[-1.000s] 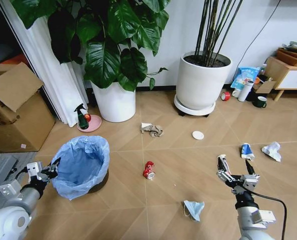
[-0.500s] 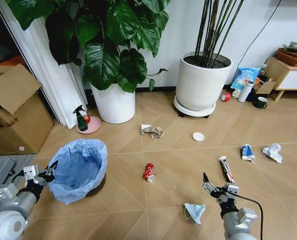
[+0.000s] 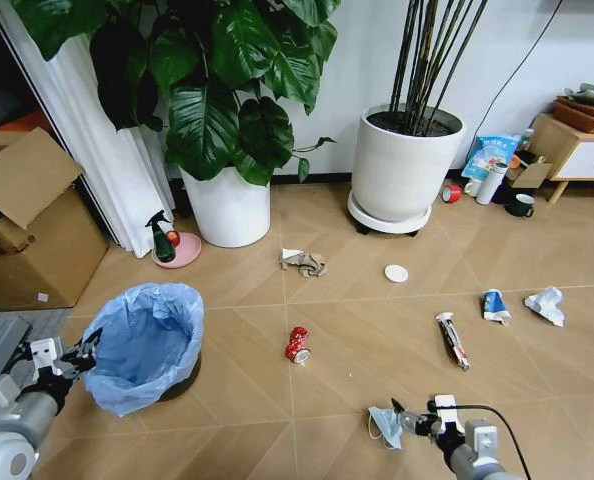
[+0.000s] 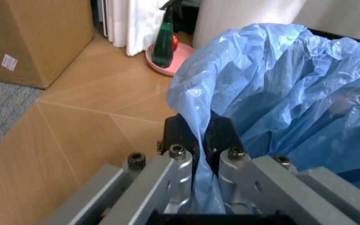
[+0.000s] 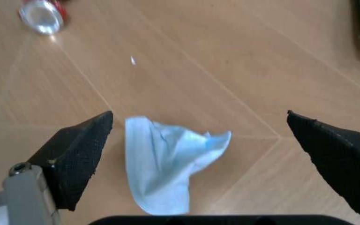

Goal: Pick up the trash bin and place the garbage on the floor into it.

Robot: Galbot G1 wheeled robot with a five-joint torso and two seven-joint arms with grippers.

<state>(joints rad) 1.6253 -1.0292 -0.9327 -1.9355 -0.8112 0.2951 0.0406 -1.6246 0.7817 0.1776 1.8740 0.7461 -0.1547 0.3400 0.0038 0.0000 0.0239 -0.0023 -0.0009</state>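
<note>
Over by the cardboard box, the left gripper (image 4: 198, 154) has its jaws pinched tight on the rim of the trash bin (image 3: 142, 345), light-blue liner caught between them. The bin stands on the herringbone floor (image 3: 357, 340), near the pink dish with the green spray bottle (image 3: 163, 236). The right gripper (image 5: 198, 136) hangs low with jaws spread wide on either side of a crumpled pale-blue face mask (image 5: 164, 161). A crushed red can (image 3: 297, 343) lies between bin and mask.
</note>
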